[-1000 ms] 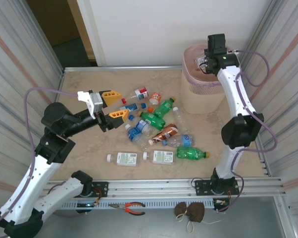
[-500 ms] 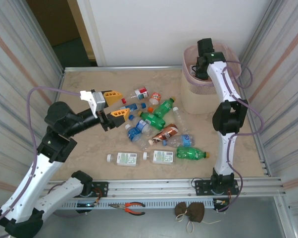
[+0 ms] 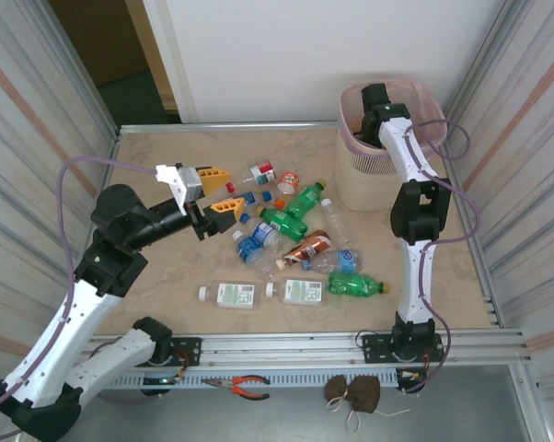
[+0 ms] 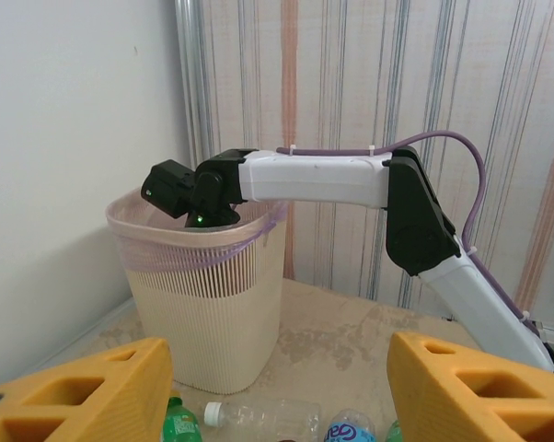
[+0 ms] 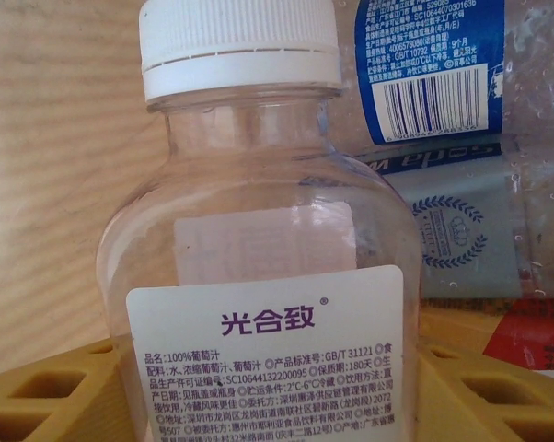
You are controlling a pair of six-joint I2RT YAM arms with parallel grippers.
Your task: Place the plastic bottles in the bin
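Observation:
The bin, beige with a pink liner, stands at the table's far right. My right gripper reaches down inside it. In the right wrist view a clear bottle with a white cap and white label sits between the yellow fingers of the right gripper, which are opening around it. Other bottles lie below it in the bin. Several plastic bottles lie scattered mid-table. My left gripper hovers open at their left edge, holding nothing, and faces the bin.
Two white-labelled bottles and a green one lie nearest the front edge. Red pliers and a brown pouch rest on the front rail. Corrugated walls close both sides. The right arm spans over the bin's rim.
The right wrist has swung left and dipped down into the bin with the clear bottle. The left gripper has drifted slightly right toward the pile.

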